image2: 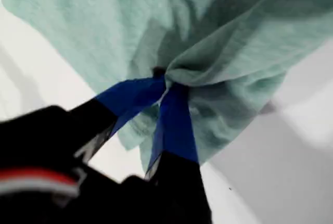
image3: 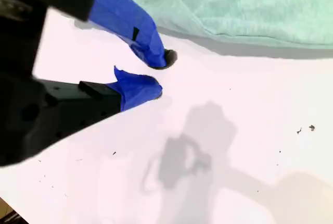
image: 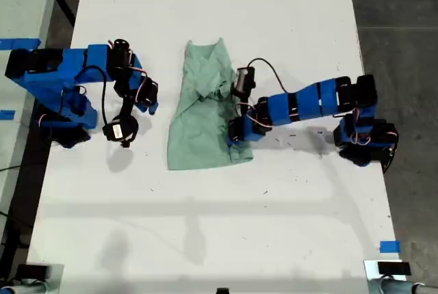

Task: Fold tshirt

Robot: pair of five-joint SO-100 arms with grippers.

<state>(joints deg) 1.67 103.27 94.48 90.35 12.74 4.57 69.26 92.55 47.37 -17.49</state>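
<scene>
- While my second gripper hangs over bare tabletop toward the exterior view's left, its blue-taped jaws stand parted with nothing between them, just beside the near hem of the cloth and not touching it.
- Moving rightward, the plain pale mint-green short-sleeved cloth tshirt lies crumpled on the long white table, roughly mid-table in the exterior view.
- Its long axis runs from the far end of the table toward the near end in the exterior view, narrow and bunched at the far end, wider and flatter at the near end.
- Right of that, my first gripper comes in from the arm based at the exterior view's right and sits at the shirt's right-hand edge as that view shows it.
- Along the first wrist view, those blue jaws are pinched tight on a gathered fold of the mint fabric, and cloth fans out from the pinch.
- So the key relation: the shirt lies between the two arms, my first gripper already has hold of one side, and the shirt's free edge faces my second gripper.
- My read is that the coming fold carries the pinched edge across the short axis, toward the exterior view's left.
- Risk, as I judge it: the bunch may drag the whole shirt instead of folding it.
</scene>
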